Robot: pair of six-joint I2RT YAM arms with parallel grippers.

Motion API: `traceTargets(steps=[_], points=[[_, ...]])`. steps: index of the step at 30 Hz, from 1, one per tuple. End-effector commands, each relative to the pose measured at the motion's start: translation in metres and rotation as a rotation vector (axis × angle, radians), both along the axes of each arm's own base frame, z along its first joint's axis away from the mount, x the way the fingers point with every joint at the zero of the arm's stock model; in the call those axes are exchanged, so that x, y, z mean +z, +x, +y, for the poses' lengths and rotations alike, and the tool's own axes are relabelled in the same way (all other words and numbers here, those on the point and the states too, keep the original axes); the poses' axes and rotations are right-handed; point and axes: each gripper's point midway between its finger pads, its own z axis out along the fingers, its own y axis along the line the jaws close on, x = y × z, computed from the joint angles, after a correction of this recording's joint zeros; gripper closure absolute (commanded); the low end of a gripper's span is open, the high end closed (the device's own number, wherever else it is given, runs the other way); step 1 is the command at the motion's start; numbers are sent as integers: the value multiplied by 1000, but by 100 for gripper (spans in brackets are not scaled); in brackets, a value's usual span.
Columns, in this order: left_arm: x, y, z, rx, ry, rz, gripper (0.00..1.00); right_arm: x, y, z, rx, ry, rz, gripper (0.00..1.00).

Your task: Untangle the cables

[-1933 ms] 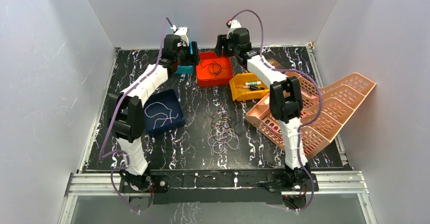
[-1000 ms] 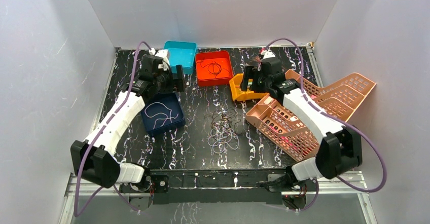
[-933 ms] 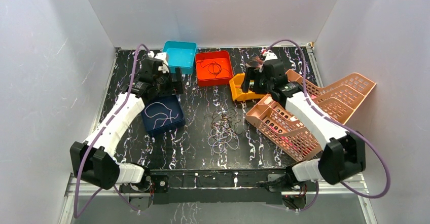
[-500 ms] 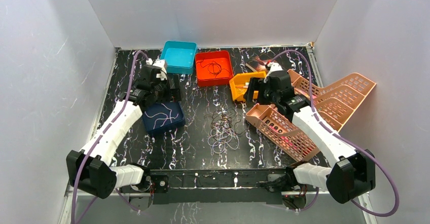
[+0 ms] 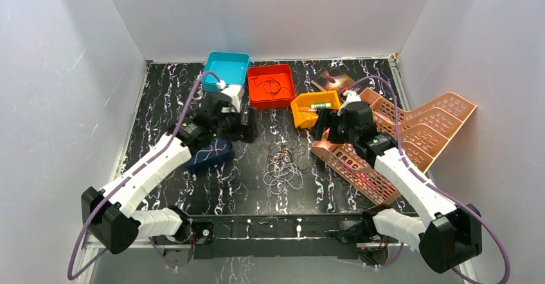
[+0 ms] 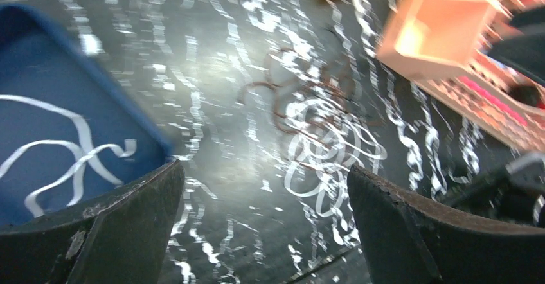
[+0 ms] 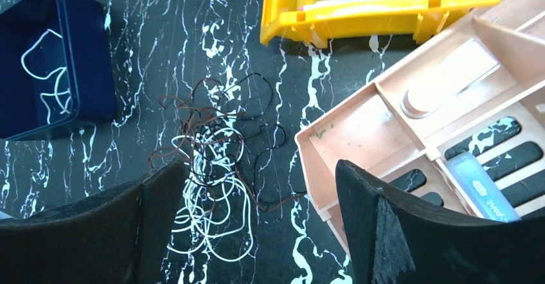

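The cables [image 5: 283, 165] lie in a loose tangle of white, brown and black loops on the dark marbled table. My left gripper [image 5: 247, 132] is open and empty, up and left of the tangle. My right gripper [image 5: 325, 133] is open and empty, up and right of it, by the pink basket's corner. In the left wrist view the tangle [image 6: 324, 144] lies ahead between the wide-open jaws [image 6: 267, 232]. In the right wrist view the tangle [image 7: 215, 162] lies below the open gripper [image 7: 254, 232], toward its left finger. Neither gripper touches a cable.
A navy box [image 5: 212, 154] with a white cable [image 7: 48, 78] sits left of the tangle, partly under my left arm. A teal box [image 5: 228, 71], a red box [image 5: 271, 86] with a dark cable and a yellow bin [image 5: 313, 107] stand at the back. A pink basket [image 5: 398, 149] lies tilted at the right.
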Motion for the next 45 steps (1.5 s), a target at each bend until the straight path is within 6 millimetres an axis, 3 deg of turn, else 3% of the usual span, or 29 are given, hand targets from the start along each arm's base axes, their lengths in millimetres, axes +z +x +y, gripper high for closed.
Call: traceTargets(steps=[1,7,10,18,23,28,35,42,45], points=[[0,-22,-43,-78,-35,5,3,6,3,-1,-24,33,-44,6],[-36,-53,-79,-199,9,62,8,4,-6,2,-6,59,-14,7],[-55,-62,-86,-247,45,74,11,8,-11,10,45,89,-35,9],[-92,-51,-96,-332,143,64,25,11,-20,20,148,104,-63,15],[-99,-37,-106,-374,174,23,37,10,-23,22,166,111,-64,21],[-112,-26,-106,-387,243,9,39,9,-25,22,173,115,-59,22],[-122,-15,-123,-420,229,9,46,6,-28,22,172,124,-47,24],[-122,-7,-128,-417,226,1,60,1,-32,24,176,142,-28,27],[-119,-6,-127,-417,229,-3,71,-1,-33,25,176,147,-24,28]])
